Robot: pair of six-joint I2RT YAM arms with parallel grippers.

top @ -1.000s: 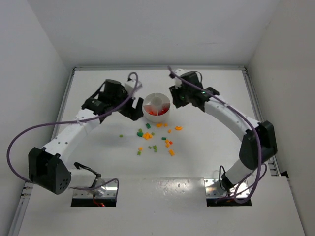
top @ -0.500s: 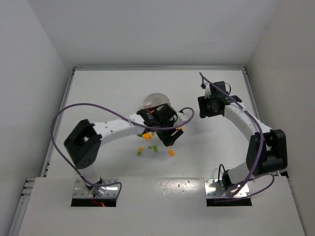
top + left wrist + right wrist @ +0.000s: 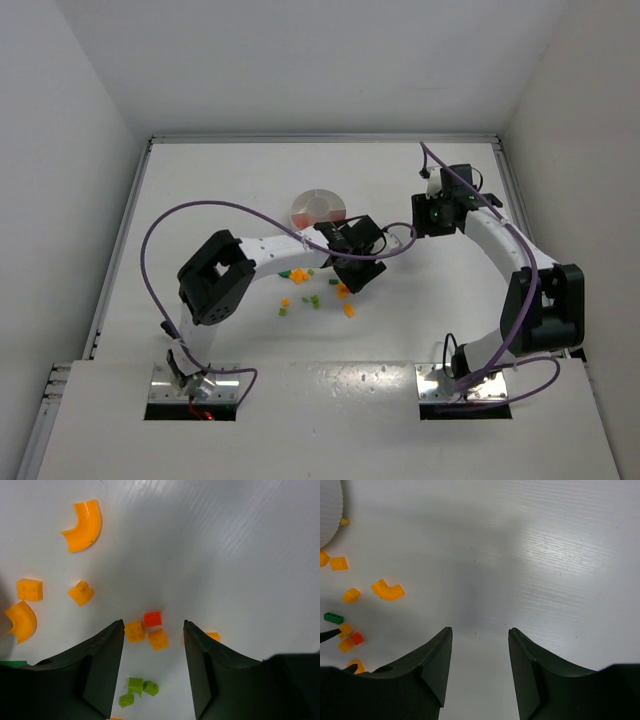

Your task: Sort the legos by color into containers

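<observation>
Red looks like the next pick to me: the left gripper has its fingers spread with nothing pinched, and a red brick lies on the table right in the gap. Two orange bricks sit touching or just beside it, so a clean grab on the red alone could be fiddly. A few green bricks lie further back between the fingers, and a curved orange piece lies off on its own, well apart. All of this loose stuff is on the near side of the dish, towards the arm bases. The right gripper is spread too, over bare table, holding nothing, well off to the right of the dish. What changed: a second ago both grippers were crowded up against the dish, one on each side. Now the left one has swung round to the pile just near of the dish, and the right has backed away to give it room. I read that as a fresh pick starting. The dish shows some red in it already, but plenty of orange and green is still loose, so the sorting is nowhere near done.
</observation>
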